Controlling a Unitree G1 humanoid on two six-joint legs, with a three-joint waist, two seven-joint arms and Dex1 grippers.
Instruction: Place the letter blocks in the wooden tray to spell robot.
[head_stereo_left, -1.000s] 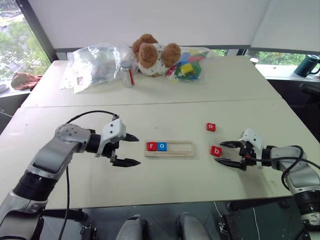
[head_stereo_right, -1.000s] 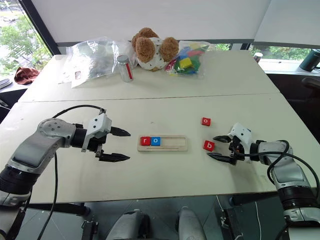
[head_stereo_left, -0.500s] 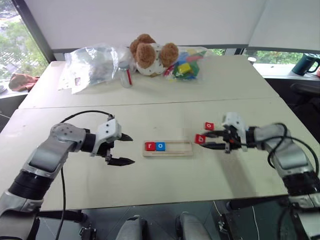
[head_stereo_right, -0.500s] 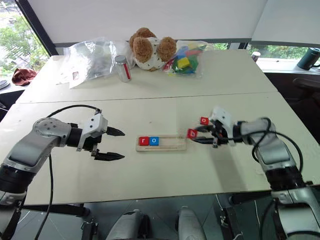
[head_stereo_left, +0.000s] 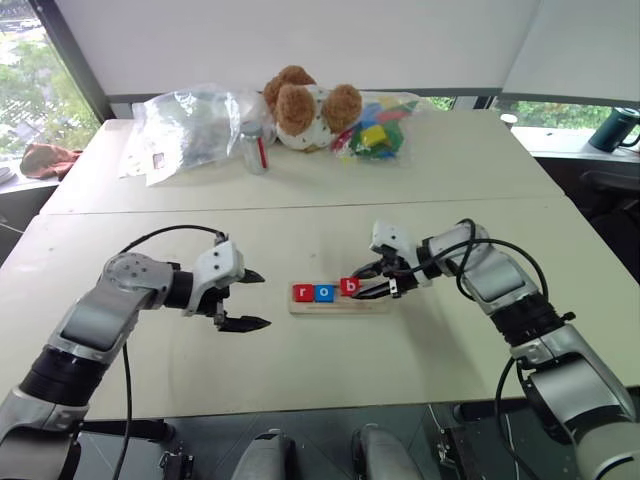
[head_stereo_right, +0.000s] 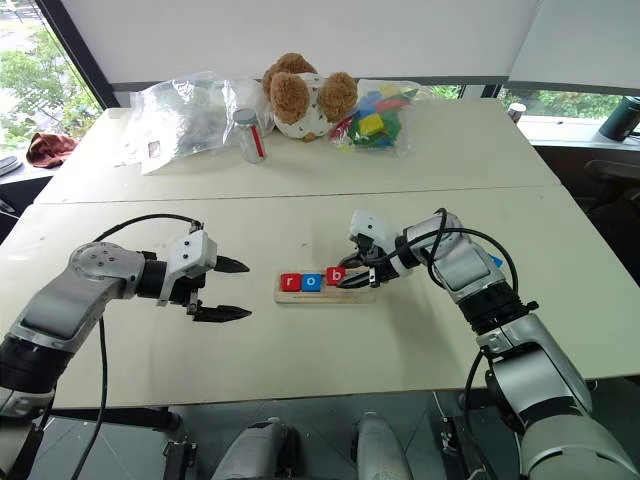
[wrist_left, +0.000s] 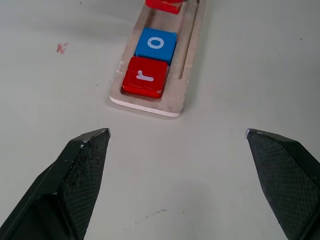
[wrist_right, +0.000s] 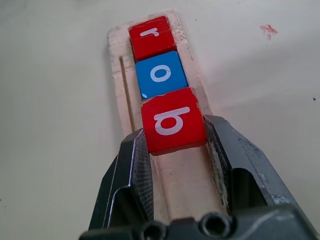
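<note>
Nearest me, my left gripper (head_stereo_left: 243, 299) hangs over bare table with its jaws wide apart and nothing between them, pointed at the near end of the wooden tray (head_stereo_left: 372, 303).

Just past it, the tray lies across the table with 2 tiles seated in its groove: the red r tile (head_stereo_left: 302, 293) at the left end and the blue o tile (head_stereo_left: 324, 293) touching it.

My right gripper (head_stereo_right: 351, 277) is clamped on the red b tile (head_stereo_left: 348, 287), 1 finger on each side edge, and holds it right behind the o, over the 3rd slot. From the right wrist view the b looks close to the o but I cannot tell whether it is down in the groove or a little above it.

What worries me: the fingers flank the tile about as wide as the groove (little room to spare), so a finger may catch the tray wall and drag the whole strip, or knock the o and r out of line. Letting go while the tile sits tilted could leave it propped on the rim.

Far back sit a teddy bear (head_stereo_left: 303, 105), a small bottle (head_stereo_left: 254, 147) and a bag of coloured blocks (head_stereo_left: 375, 133), well apart from the work.
</note>
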